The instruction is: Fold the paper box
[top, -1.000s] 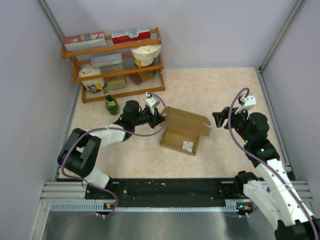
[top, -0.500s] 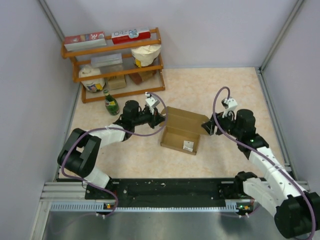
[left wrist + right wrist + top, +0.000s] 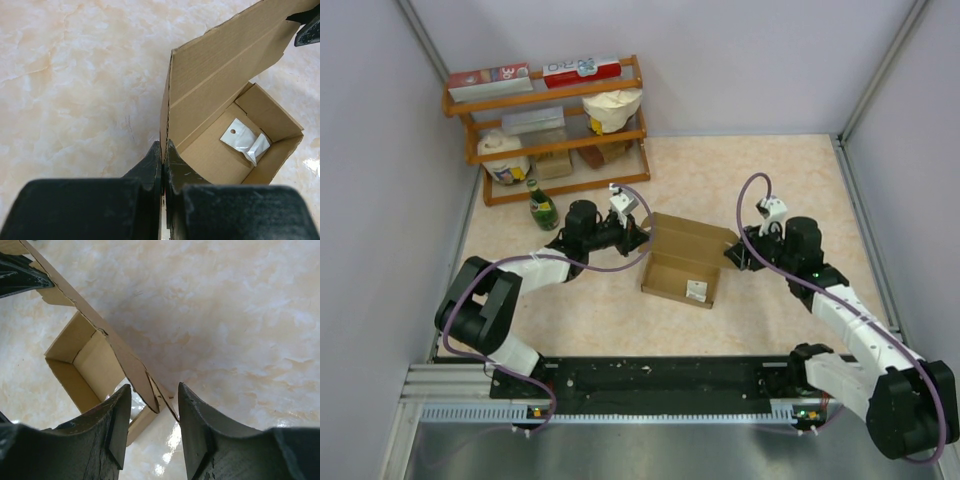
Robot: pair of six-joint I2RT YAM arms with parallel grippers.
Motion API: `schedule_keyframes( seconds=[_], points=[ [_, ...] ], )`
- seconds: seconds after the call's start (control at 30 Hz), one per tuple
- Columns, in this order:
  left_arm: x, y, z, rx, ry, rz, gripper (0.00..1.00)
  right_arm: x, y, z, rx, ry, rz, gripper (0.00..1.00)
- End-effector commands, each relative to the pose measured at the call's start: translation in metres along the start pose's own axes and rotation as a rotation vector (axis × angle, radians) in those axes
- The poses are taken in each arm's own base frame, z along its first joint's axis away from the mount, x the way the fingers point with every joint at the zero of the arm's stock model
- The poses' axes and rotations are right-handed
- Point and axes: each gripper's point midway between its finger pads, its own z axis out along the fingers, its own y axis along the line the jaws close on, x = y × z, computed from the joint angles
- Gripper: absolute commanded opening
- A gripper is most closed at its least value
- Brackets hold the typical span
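Note:
The paper box (image 3: pixel 685 262) is plain brown cardboard, half formed, with its lid panel raised and a small white tag lying inside on its floor. My left gripper (image 3: pixel 642 237) is shut on the box's left edge; the left wrist view shows the fingertips (image 3: pixel 165 150) pinching the cardboard wall (image 3: pixel 220 75), with a white tag inside the box. My right gripper (image 3: pixel 735 252) is open at the lid's right end. In the right wrist view the lid's corner flaps (image 3: pixel 150 385) lie between my open fingers (image 3: pixel 152 400), not pinched.
A wooden shelf (image 3: pixel 550 130) at the back left holds printed boxes, a cream bag and packets. A green bottle (image 3: pixel 542 207) stands in front of it, just beside my left arm. Grey walls close in the table on three sides.
My right arm has swung left and down from the right side to the lid's right end. The left gripper and the box have stayed put.

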Motion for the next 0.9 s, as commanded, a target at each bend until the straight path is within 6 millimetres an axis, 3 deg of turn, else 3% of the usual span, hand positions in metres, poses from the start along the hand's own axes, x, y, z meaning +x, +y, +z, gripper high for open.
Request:
schedule_keyframes(
  seconds=[0.0,0.2,0.33,0.47,0.7,0.87],
  points=[
    [-0.018,0.000,0.002,0.008,-0.050,0.023,0.00,-0.007,-0.001,0.005,-0.006,-0.031,-0.025,0.41],
    [-0.018,-0.001,0.002,0.016,-0.051,0.017,0.00,-0.010,-0.001,0.011,-0.022,-0.042,-0.027,0.35],
    [-0.019,-0.002,0.002,0.021,-0.052,0.015,0.00,-0.013,0.003,0.014,-0.050,-0.044,-0.017,0.24],
    [-0.020,-0.001,0.001,0.013,-0.052,0.010,0.00,-0.014,0.010,0.015,-0.080,-0.049,-0.007,0.22],
    [-0.026,0.000,0.001,-0.040,-0.062,-0.056,0.00,-0.018,0.016,0.018,-0.027,-0.058,-0.053,0.19],
    [-0.028,-0.001,-0.001,-0.087,-0.064,-0.092,0.00,-0.017,0.020,0.026,0.024,-0.030,-0.077,0.10]
  ],
)
